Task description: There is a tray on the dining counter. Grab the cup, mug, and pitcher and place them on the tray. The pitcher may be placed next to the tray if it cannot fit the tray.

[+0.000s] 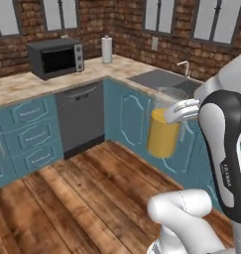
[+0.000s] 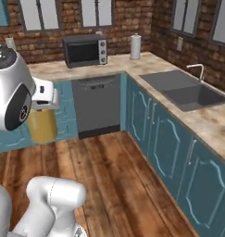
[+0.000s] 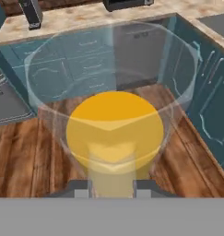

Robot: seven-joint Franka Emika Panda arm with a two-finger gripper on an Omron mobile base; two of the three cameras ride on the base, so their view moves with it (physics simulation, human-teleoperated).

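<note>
Pitcher (image 1: 163, 133): clear glass cylinder with orange-yellow liquid in its lower part; held off the ground, above the wooden floor (image 1: 67, 198), in front of the teal cabinets (image 1: 127, 119). Upright as seen from both base views.
Pitcher, hand view (image 3: 114, 129): seen from above through the open mouth; rim wide, liquid a yellow disc below it.
Gripper (image 3: 111, 188): two dark fingertips (image 3: 79, 189) sit at either side of the pitcher's handle, pinching it. In the left base view the white hand covers the pitcher's upper right side.
Pitcher to sink (image 1: 164, 79): the pitcher hangs below counter level, in front of the cabinet run that carries the sink.
Counter (image 1: 23, 84): beige marbled top on teal cabinets, against brick wall, running round the corner to the sink.
Microwave (image 1: 55, 57): on the counter, well left of the sink.
Paper towel roll (image 1: 107, 48): upright on the counter in the corner, between microwave and sink.
Dishwasher (image 1: 82, 116): dark panel under the counter, below the microwave, left of the sink run.
Faucet (image 2: 197, 71): at the far edge of the sink.
</note>
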